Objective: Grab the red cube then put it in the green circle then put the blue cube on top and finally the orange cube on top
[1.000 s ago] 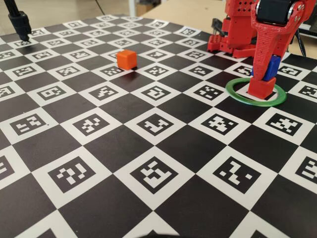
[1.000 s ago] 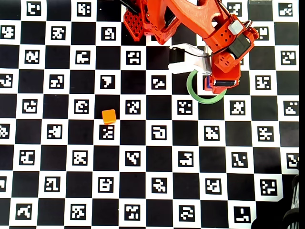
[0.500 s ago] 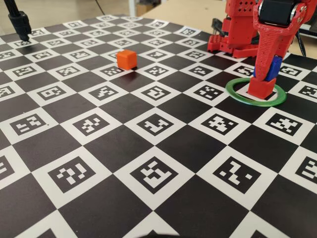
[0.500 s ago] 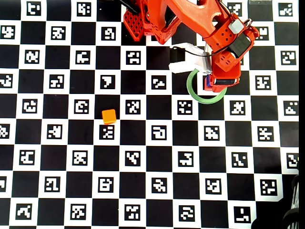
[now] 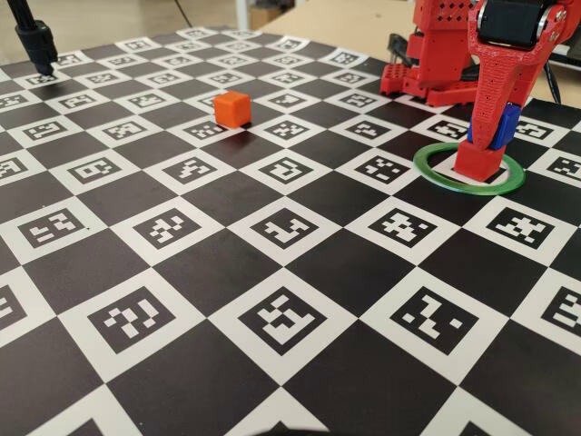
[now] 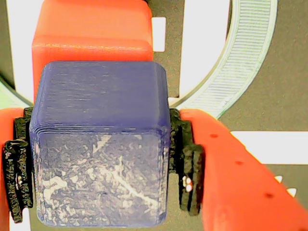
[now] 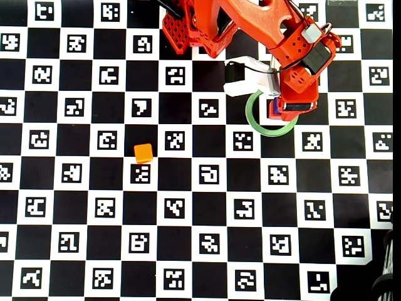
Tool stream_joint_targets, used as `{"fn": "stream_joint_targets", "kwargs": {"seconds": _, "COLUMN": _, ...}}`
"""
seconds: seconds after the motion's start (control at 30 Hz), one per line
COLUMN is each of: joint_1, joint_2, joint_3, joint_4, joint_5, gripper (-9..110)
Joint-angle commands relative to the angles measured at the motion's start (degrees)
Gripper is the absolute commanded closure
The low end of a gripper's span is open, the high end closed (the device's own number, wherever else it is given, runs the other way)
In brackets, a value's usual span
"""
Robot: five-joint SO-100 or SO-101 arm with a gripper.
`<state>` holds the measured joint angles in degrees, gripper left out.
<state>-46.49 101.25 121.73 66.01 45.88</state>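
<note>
Fingers of the end effector (image 6: 103, 163) are closed on the blue cube (image 6: 101, 149), their black pads pressed against its two side faces in the wrist view. The blue cube sits on or just above the red cube (image 5: 477, 162); whether they touch cannot be told. The red cube stands inside the green circle (image 5: 434, 175), near the worktop's far right corner in the fixed view. The orange cube (image 5: 232, 108) rests well apart, toward the far left of the worktop (image 5: 209, 195), a checkerboard of black squares and white squares printed with coded markers. Beyond the far edge lies a pale wooden surface. From overhead, the arm covers the stack and part of the green circle.
</note>
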Motion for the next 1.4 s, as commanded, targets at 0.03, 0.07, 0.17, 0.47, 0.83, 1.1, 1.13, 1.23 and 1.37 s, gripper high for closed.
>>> {"fn": "stream_joint_targets", "kwargs": {"seconds": 0.03, "joint_1": -0.35, "joint_2": 0.35, "joint_3": -0.53, "joint_4": -0.44, "joint_5": 0.09, "gripper": 98}}
{"fn": "stream_joint_targets", "kwargs": {"seconds": 0.07, "joint_1": -0.35, "joint_2": 0.35, "joint_3": -0.53, "joint_4": -0.44, "joint_5": 0.09, "gripper": 98}}
{"fn": "stream_joint_targets", "kwargs": {"seconds": 0.17, "joint_1": -0.35, "joint_2": 0.35, "joint_3": -0.53, "joint_4": -0.44, "joint_5": 0.18, "gripper": 98}}
{"fn": "stream_joint_targets", "kwargs": {"seconds": 0.47, "joint_1": 0.26, "joint_2": 0.62, "joint_3": -0.44, "joint_4": 0.26, "joint_5": 1.76, "gripper": 81}}
{"fn": "stream_joint_targets", "kwargs": {"seconds": 0.83, "joint_1": -0.62, "joint_2": 1.49, "joint_3": -0.26, "joint_4": 0.88, "joint_5": 1.85, "gripper": 69}}
{"fn": "stream_joint_targets", "kwargs": {"seconds": 1.1, "joint_1": -0.7, "joint_2": 2.02, "joint_3": -0.35, "joint_4": 1.93, "joint_5": 1.85, "gripper": 65}}
{"fn": "stream_joint_targets", "kwargs": {"seconds": 1.13, "joint_1": -0.7, "joint_2": 2.11, "joint_3": -0.44, "joint_4": 2.29, "joint_5": 2.11, "gripper": 64}}
{"fn": "stream_joint_targets", "kwargs": {"seconds": 1.23, "joint_1": -0.88, "joint_2": 2.64, "joint_3": -0.79, "joint_4": 2.81, "joint_5": 2.11, "gripper": 63}}
{"fn": "stream_joint_targets", "kwargs": {"seconds": 1.37, "joint_1": -0.97, "joint_2": 3.43, "joint_3": -1.41, "joint_4": 4.13, "joint_5": 1.58, "gripper": 63}}
